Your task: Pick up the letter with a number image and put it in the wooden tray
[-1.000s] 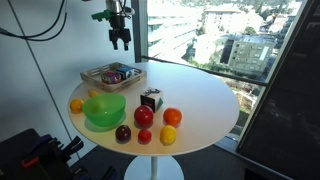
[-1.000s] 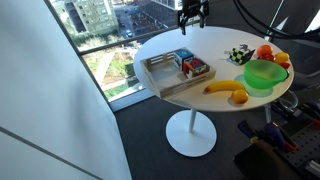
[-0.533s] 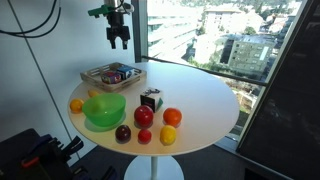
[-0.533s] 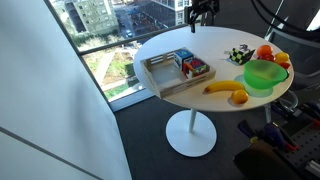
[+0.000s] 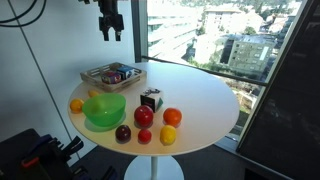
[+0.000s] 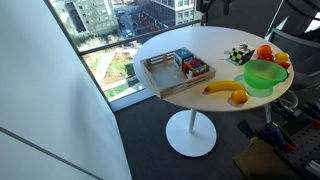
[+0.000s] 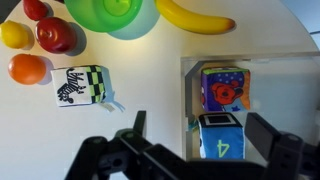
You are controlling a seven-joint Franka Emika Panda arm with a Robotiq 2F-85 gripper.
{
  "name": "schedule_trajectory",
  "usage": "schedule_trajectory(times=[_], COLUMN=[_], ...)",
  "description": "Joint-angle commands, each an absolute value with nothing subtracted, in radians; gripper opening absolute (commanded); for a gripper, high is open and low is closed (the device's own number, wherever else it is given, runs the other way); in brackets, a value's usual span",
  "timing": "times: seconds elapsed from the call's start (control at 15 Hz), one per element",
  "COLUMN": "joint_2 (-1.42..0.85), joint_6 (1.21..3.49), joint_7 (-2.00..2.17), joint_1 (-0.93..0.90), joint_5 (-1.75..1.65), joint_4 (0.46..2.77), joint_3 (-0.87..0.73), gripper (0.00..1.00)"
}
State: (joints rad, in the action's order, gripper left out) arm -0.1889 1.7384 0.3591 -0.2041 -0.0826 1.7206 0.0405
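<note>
The letter with a number image (image 7: pixel 218 140) is a blue cube showing a green 4. It lies inside the wooden tray (image 7: pixel 250 58), next to a colourful cube (image 7: pixel 226 88). In the wrist view my gripper (image 7: pixel 200 140) is open and empty, with its fingers either side of the blue cube and well above it. In both exterior views the gripper (image 5: pixel 108 25) (image 6: pixel 212 5) hangs high over the tray (image 5: pixel 97 84) (image 6: pixel 160 72), near the top edge of the picture.
A white cube with black and green markings (image 7: pixel 80 86) (image 5: pixel 150 99) sits mid-table. A green bowl (image 5: pixel 104 110) (image 6: pixel 263 74), a banana (image 7: pixel 195 16) (image 6: pixel 226 90) and several round fruits (image 5: pixel 158 122) stand near the round table's edge (image 5: pixel 225 125). A window is behind.
My gripper has risen and moved sideways away from the tray, towards the top of both exterior views. The blocks and fruits have not moved.
</note>
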Motion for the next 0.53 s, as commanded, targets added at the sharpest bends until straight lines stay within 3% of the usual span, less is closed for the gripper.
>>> schedule_trajectory(times=[0.0,0.47], joint_2=[-0.094,0.013], joint_6=[1.727,1.757], joint_7=[0.342,0.341], joint_1=[-0.173,-0.153], joint_5=[-0.051,-0.032], joint_4=[1.784,1.847], joint_3=[0.059,0.068], gripper=[1.0,1.0])
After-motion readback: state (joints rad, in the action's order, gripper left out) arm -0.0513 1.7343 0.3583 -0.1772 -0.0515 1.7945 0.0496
